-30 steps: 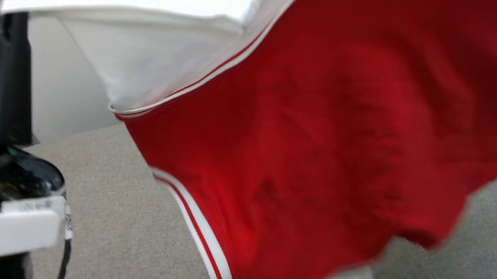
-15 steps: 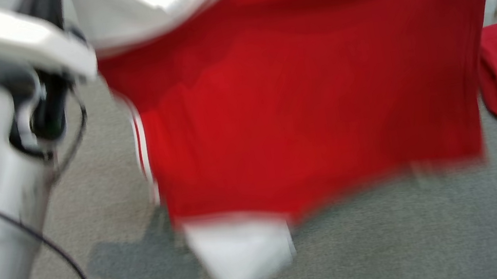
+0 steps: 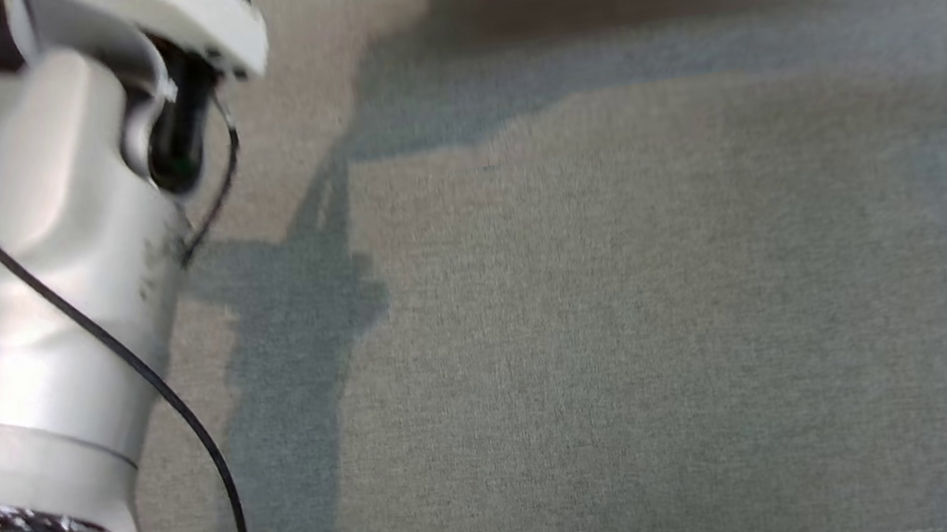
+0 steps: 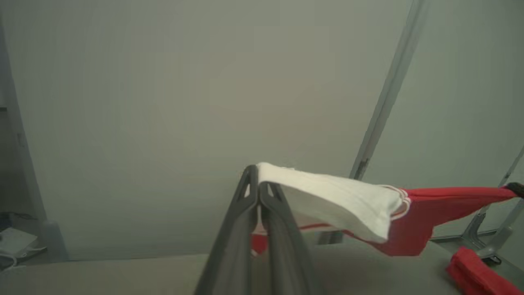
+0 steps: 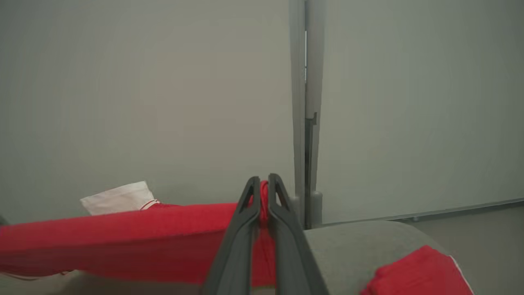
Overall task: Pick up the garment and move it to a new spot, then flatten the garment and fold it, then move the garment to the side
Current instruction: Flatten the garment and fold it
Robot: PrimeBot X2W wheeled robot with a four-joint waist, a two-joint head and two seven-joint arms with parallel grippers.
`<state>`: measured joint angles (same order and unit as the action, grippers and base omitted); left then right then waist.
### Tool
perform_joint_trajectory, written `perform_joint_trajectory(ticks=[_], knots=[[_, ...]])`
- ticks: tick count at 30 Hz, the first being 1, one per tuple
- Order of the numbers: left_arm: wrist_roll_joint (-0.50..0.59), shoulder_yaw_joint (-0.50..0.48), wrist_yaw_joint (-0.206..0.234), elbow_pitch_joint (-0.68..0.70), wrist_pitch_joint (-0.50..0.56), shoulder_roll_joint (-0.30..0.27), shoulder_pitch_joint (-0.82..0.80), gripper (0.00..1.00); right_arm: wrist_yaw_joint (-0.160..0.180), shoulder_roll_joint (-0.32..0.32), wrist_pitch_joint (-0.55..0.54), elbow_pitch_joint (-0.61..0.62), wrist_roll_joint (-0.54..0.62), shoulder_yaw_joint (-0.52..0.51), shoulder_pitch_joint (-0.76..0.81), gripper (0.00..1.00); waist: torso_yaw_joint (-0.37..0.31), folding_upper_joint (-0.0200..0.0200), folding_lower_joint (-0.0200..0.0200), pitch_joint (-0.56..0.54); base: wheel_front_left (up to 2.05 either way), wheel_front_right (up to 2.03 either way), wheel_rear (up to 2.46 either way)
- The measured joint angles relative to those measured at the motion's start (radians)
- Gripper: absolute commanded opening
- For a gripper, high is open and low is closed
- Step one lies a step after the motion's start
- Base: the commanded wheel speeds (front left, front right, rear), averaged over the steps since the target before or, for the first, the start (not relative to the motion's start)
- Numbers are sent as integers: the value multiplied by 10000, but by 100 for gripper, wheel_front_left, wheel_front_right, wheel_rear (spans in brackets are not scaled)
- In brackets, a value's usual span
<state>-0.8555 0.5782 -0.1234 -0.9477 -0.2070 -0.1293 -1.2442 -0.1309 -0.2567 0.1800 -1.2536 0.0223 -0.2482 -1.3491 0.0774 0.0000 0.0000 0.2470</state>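
The carry to a new spot looks under way: the left pincer [image 4: 258, 182] is shut on the white sleeve [image 4: 335, 196], the right pincer [image 5: 262, 186] on a red edge [image 5: 264, 194], and the garment [image 5: 123, 237] hangs taut in the air between them. Next it needs lowering evenly onto the grey padded surface [image 3: 633, 327] below, clear of the other red cloth [image 5: 413, 270] beyond.

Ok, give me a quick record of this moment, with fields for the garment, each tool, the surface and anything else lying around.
garment: red body with a white sleeve, held up in the air, stretched between the two tools
left tool: shut on the garment at its white sleeve end
right tool: shut on the garment's red edge
surface: grey fabric, shadowed under the garment
second red cloth: bunched, lying on the surface off to one side
stage: garment lifted, not yet laid flat
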Motion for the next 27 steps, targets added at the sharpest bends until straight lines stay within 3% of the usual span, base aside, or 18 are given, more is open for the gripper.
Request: perform_joint_trajectory(ticks=[6, 10, 16, 22, 27], knots=[[-616, 976, 0, 267, -184, 96, 1265, 0, 0, 443, 428, -276, 105, -77, 924, 0, -65, 0, 0, 1136, 0, 0, 0], [-1058, 1693, 0, 1340, -412, -537, 2495, 0, 0, 1012, 598, -334, -194, 127, 2052, 0, -378, 0, 0, 1800, 0, 0, 0], [-876, 1678, 0, 2796, -445, -1503, 3821, 0, 0, 874, 677, -259, -1049, 483, 3306, 0, -557, 1, 0, 1552, 0, 0, 0], [-516, 1613, 33, 4034, -443, -2111, 5612, 0, 0, 805, 683, 194, -2109, 1149, 4342, 0, -553, 0, 1, 1095, 0, 0, 0], [-529, 1695, 546, 5576, -270, -2652, 6836, 0, 0, 573, 472, 602, -3189, 1712, 5072, 0, -565, 0, 0, 714, 0, 0, 0]])
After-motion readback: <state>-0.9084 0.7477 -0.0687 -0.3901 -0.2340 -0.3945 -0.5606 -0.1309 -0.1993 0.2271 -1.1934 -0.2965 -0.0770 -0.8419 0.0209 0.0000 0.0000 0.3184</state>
